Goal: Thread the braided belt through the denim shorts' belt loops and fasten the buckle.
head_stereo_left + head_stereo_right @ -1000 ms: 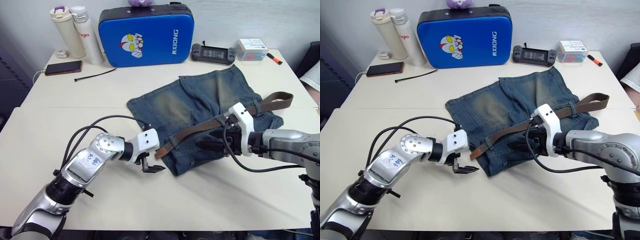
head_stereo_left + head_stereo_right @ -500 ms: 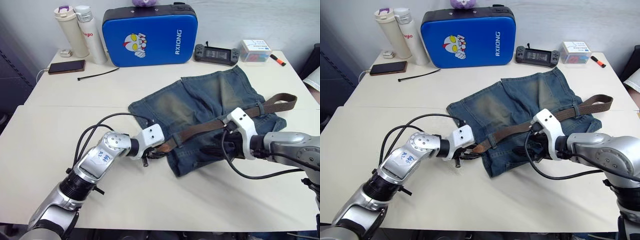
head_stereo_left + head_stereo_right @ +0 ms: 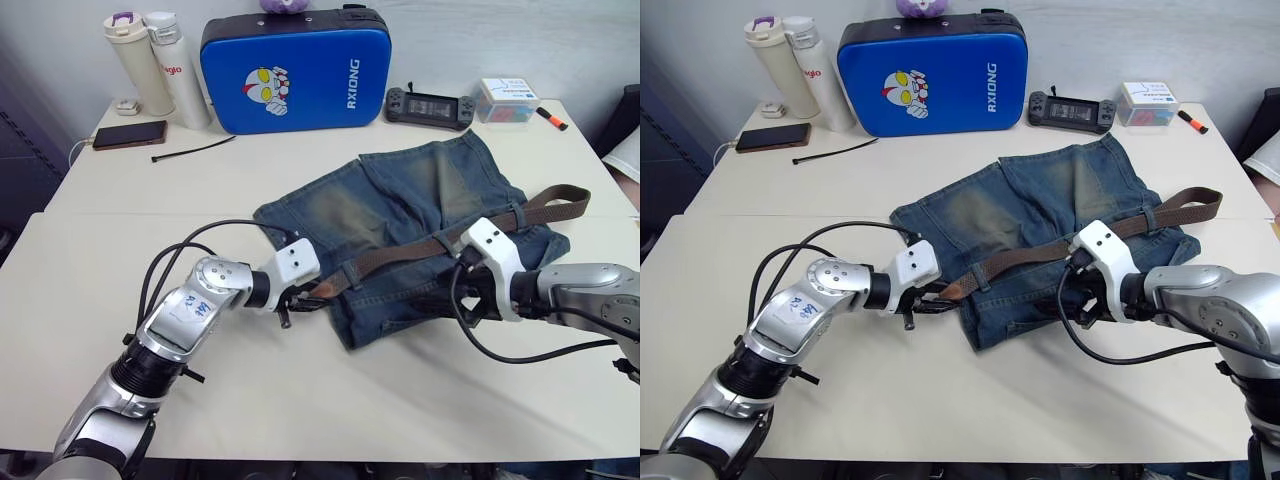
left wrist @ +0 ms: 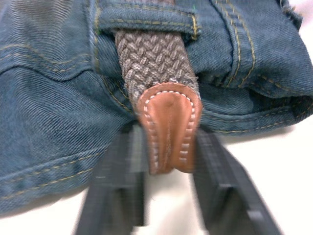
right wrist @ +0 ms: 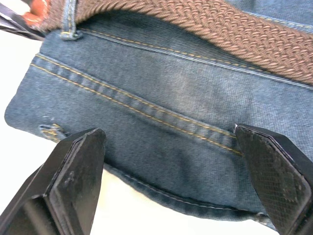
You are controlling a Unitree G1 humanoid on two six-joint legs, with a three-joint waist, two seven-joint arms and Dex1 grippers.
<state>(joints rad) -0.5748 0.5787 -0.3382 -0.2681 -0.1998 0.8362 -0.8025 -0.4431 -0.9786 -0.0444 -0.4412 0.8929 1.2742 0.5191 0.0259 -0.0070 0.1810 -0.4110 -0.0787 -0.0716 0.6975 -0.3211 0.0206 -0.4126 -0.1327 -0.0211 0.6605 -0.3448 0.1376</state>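
Table (image 3: 90,260), blue case (image 3: 292,70) behind denim shorts (image 3: 400,215)

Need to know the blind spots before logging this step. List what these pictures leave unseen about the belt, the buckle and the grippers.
- Buckle: not identifiable; the braided belt far end is too small in the eye views.
- Left gripper: its fingers flank the leather tip, but blur hides whether they touch it.
- Right gripper: open astride the denim shorts; in the eye views its wrist covers the fingers.
- Belt loops: total threaded unclear, arms cover some.
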